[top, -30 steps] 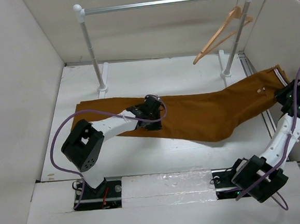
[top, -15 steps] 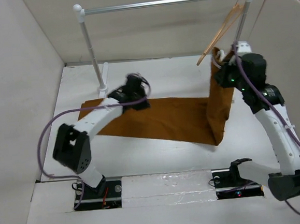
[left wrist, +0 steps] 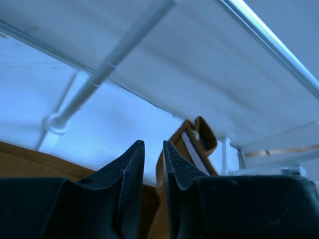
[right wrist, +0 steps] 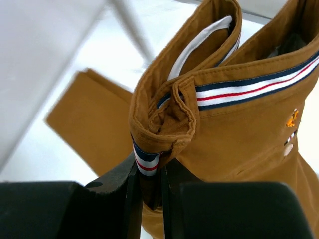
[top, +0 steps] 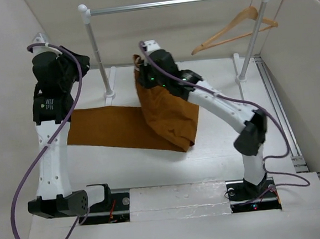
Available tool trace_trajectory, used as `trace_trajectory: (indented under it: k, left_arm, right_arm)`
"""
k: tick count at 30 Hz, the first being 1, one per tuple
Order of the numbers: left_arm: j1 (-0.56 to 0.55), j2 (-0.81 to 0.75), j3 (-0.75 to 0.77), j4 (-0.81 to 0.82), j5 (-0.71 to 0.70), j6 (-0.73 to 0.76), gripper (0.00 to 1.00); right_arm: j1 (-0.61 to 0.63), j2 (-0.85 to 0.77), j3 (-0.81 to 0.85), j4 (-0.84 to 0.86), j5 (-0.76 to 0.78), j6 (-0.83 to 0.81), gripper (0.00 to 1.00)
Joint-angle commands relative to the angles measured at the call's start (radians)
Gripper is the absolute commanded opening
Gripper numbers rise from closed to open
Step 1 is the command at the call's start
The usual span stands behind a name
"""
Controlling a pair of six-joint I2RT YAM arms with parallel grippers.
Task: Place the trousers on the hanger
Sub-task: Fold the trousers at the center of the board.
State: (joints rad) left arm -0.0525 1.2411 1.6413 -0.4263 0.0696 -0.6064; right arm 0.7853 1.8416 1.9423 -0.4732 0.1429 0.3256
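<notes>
The rust-brown trousers (top: 165, 116) lie with their legs flat on the table, and the waist end is lifted and folded back over them. My right gripper (top: 145, 71) reaches across to the middle. It is shut on the striped waistband (right wrist: 147, 159), between the jaws of my right gripper (right wrist: 148, 167). My left gripper (top: 82, 62) is raised high at the left, clear of the cloth. In its wrist view my left gripper (left wrist: 153, 143) shows a narrow gap with nothing in it, and the lifted waistband (left wrist: 197, 130) is beyond. The wooden hanger (top: 236, 25) hangs at the rail's right end.
A silver rail (top: 176, 3) on two white posts (top: 98, 58) spans the back of the table. White walls enclose the left, back and right. The right post's foot (top: 240, 79) stands behind the right arm.
My right arm swung from the right side to the centre-left, carrying the waist end up and over the legs. My left arm let go of the cloth and rose to the far left.
</notes>
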Motion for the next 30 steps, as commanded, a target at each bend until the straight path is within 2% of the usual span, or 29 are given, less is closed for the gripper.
trace_trajectory:
  k: [1, 3, 5, 6, 7, 9, 10, 12, 13, 15, 16, 17, 19, 20, 22, 23, 25, 26, 30]
  left_arm:
    - [0.034, -0.005, 0.032, -0.055, -0.054, 0.025, 0.19]
    - [0.034, -0.017, 0.011, -0.107, -0.111, 0.037, 0.19]
    - [0.034, -0.052, -0.148, -0.106, -0.093, 0.039, 0.19]
    - [0.034, -0.102, -0.222, -0.068, -0.024, 0.034, 0.19]
    - [0.034, -0.129, -0.38, -0.051, -0.004, 0.033, 0.18]
    - [0.034, -0.181, -0.53, -0.002, 0.039, 0.007, 0.18]
    - [0.007, -0.19, -0.643, 0.014, 0.068, 0.0, 0.17]
    - [-0.05, -0.197, -0.722, 0.084, 0.079, -0.027, 0.17]
    - [-0.119, -0.186, -0.756, 0.11, 0.114, -0.035, 0.16]
    - [-0.225, -0.119, -0.743, 0.147, 0.107, -0.049, 0.16]
    - [-0.289, -0.085, -0.688, 0.146, 0.038, -0.049, 0.16]
    - [-0.414, -0.053, -0.651, 0.14, 0.001, -0.047, 0.16]
    - [-0.516, 0.072, -0.559, 0.142, -0.025, -0.038, 0.16]
    - [-0.605, 0.149, -0.507, 0.147, -0.036, -0.038, 0.17]
    - [-0.671, 0.222, -0.465, 0.144, -0.057, -0.047, 0.16]
    - [-0.717, 0.31, -0.445, 0.164, -0.05, -0.056, 0.16]
    - [-0.748, 0.336, -0.442, 0.17, -0.041, -0.062, 0.17]
    - [-0.76, 0.377, -0.443, 0.188, -0.033, -0.062, 0.16]
    - [-0.816, 0.478, -0.437, 0.221, -0.03, -0.05, 0.16]
  right_arm:
    - [0.095, 0.137, 0.273, 0.138, -0.065, 0.041, 0.0]
    - [0.095, 0.168, 0.325, 0.102, -0.074, 0.038, 0.0]
    - [0.071, 0.099, 0.192, 0.146, -0.065, 0.035, 0.0]
    - [0.033, -0.013, 0.108, 0.233, -0.071, 0.038, 0.0]
    - [0.01, -0.078, -0.063, 0.276, -0.078, 0.055, 0.0]
    - [-0.041, -0.201, -0.198, 0.317, -0.083, 0.064, 0.0]
    - [-0.099, -0.328, -0.251, 0.315, -0.078, 0.064, 0.0]
    - [-0.171, -0.453, -0.402, 0.299, -0.086, 0.058, 0.0]
    - [-0.257, -0.569, -0.442, 0.28, -0.092, 0.058, 0.0]
    - [-0.372, -0.68, -0.552, 0.211, -0.121, 0.05, 0.0]
    - [-0.441, -0.73, -0.58, 0.181, -0.134, 0.044, 0.0]
    - [-0.594, -0.818, -0.609, 0.148, -0.166, 0.026, 0.0]
    - [-0.748, -0.889, -0.678, 0.064, -0.206, -0.043, 0.0]
    - [-0.881, -0.947, -0.703, 0.007, -0.215, -0.107, 0.0]
    - [-0.97, -0.955, -0.736, -0.036, -0.187, -0.153, 0.0]
    - [-1.053, -0.967, -0.761, -0.082, -0.174, -0.195, 0.0]
    - [-1.097, -0.986, -0.799, -0.082, -0.166, -0.216, 0.0]
    - [-1.097, -0.993, -0.813, -0.079, -0.117, -0.218, 0.0]
    - [-1.115, -0.995, -0.832, -0.083, -0.111, -0.246, 0.0]
